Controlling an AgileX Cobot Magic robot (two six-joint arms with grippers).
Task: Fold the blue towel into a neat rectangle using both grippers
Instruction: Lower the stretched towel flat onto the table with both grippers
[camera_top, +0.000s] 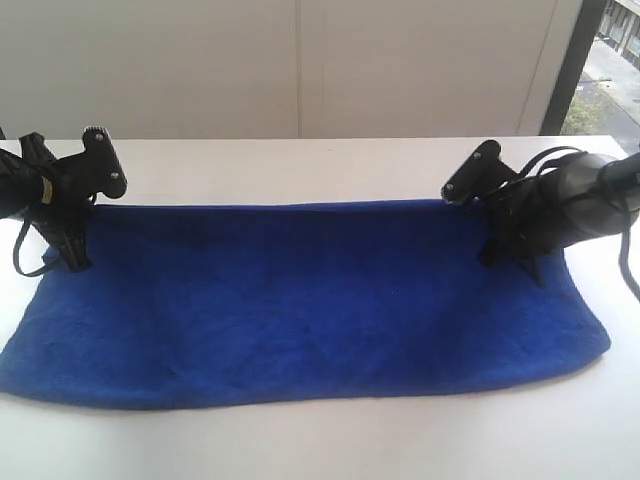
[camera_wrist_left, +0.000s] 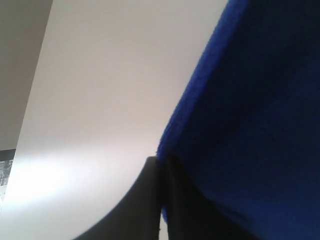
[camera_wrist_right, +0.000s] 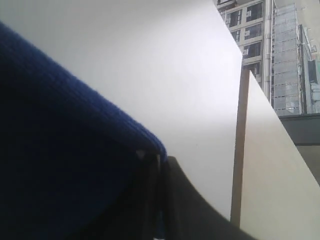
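The towel (camera_top: 300, 300) lies on the table (camera_top: 300, 165), stretched between the left jaws and the right jaws. Both pairs are closed, each pinching one corner of its far edge.
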